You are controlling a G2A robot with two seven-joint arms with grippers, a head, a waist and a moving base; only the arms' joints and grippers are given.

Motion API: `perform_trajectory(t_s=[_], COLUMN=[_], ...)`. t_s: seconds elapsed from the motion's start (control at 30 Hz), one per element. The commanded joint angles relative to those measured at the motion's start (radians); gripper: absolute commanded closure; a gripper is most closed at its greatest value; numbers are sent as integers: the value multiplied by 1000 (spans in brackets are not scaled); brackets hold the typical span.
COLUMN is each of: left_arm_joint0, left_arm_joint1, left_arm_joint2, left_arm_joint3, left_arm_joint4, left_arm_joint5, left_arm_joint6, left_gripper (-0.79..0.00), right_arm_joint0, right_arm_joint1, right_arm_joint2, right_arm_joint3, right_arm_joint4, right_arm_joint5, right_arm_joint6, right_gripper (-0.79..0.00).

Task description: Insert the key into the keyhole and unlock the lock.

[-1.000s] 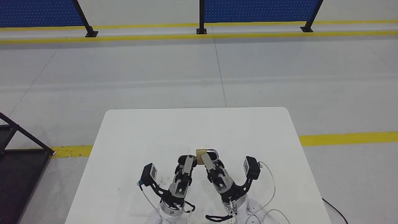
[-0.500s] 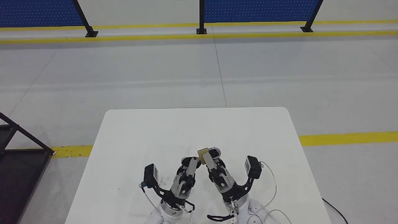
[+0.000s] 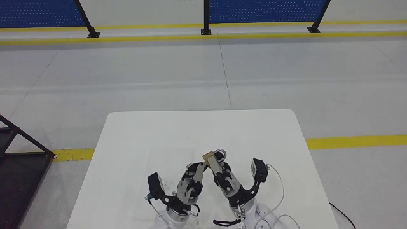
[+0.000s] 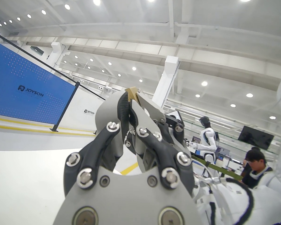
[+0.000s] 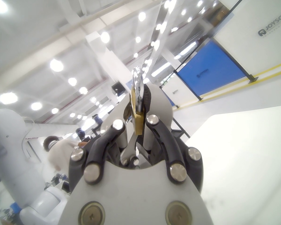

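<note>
Holding the lock (image 5: 137,118) clamped tight, the right gripper (image 5: 138,99) sits close beside the left gripper (image 4: 132,99), which pinches the key (image 4: 131,93) — insertion is in hand, I judge; next the left gripper must let go of the key.

Over the near half of the table (image 3: 152,140), about midway across it, the left gripper (image 3: 200,165) and right gripper (image 3: 217,163) stand side by side, tips close together. The key (image 4: 131,94) sits pinched at the left one's tip. The lock (image 5: 137,108) sits between the right one's fingers, its loop end sticking out past them. Whether key and lock touch, I cannot tell. Beyond the table's far edge stands a fence (image 3: 267,0).
</note>
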Motion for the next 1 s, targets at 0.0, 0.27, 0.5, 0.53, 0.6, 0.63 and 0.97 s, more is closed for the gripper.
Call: perform_trajectory(t_s=[0.0,0.27,0.5,0.53,0.6,0.63,0.97], left_arm_joint0=[-12,-41,-28,-19,-2,9,63], left_arm_joint1=[9,41,79,86,102,111,187], left_arm_joint2=[16,80,86,80,54,39,9], left_arm_joint3=[14,33,-18,-29,-53,-54,-78], left_arm_joint4=[22,-31,-195,-232,-310,-347,-586], left_arm_joint5=[40,76,-40,-78,-162,-216,-339], left_arm_joint6=[40,77,-40,-78,-162,-216,-527], left_gripper=[0,-299,-446,-449,-462,-483,-785], right_arm_joint0=[-1,-5,-10,-11,-13,-13,-18], right_arm_joint1=[1,3,5,6,7,8,15], right_arm_joint2=[2,7,16,18,22,25,43], right_arm_joint3=[-2,-11,-17,-17,-19,-19,-22], right_arm_joint4=[2,7,5,5,6,4,-24], right_arm_joint5=[4,9,3,2,-3,-5,-37], right_arm_joint6=[7,17,15,16,17,19,32], right_gripper=[0,0,0,0,0,0,0])
